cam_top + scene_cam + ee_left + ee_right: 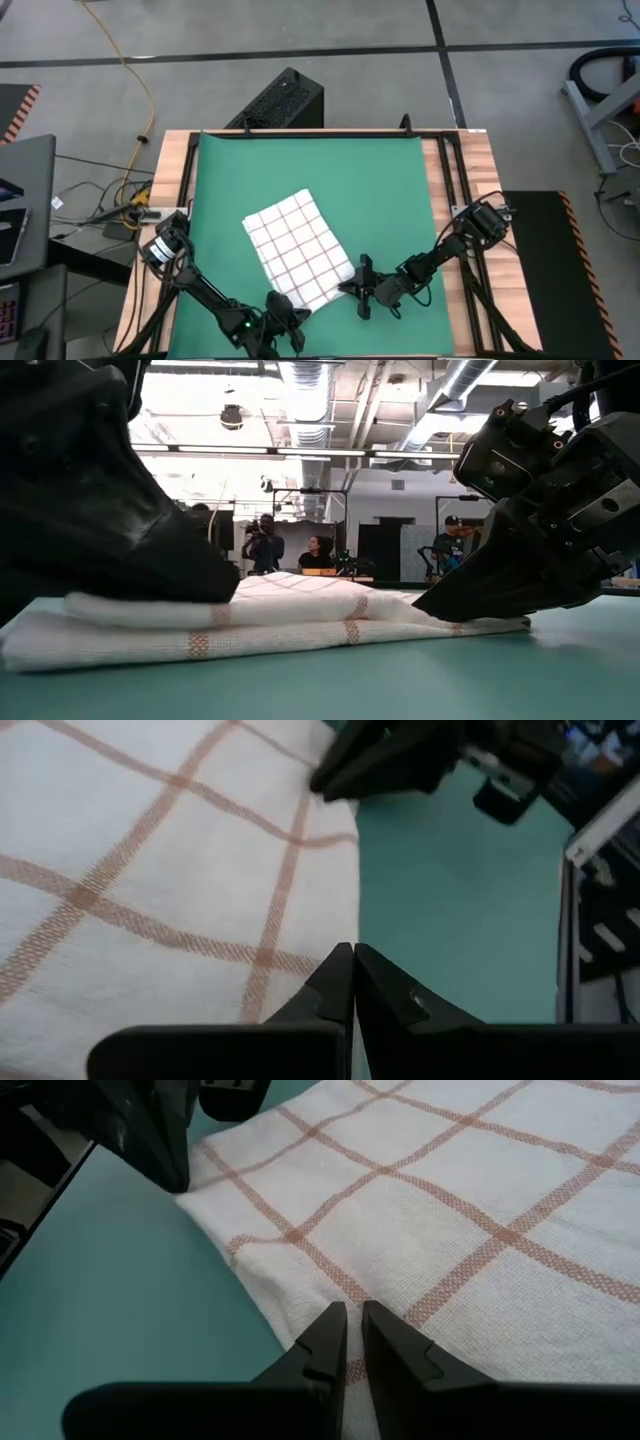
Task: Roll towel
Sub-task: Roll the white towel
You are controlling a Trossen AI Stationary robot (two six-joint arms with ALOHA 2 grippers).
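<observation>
Towel (298, 252) is lying flat on the green mat (380, 190) near the table's front edge; left hand (283, 310) closed, right hand (358, 287) nearly together, both pinching its near hem, seemingly to start rolling.

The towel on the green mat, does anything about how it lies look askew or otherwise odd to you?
Only slightly: the towel lies folded and turned at an angle to the edges of the green mat. Otherwise nothing stands out. The left gripper and right gripper sit at its near edge.
</observation>
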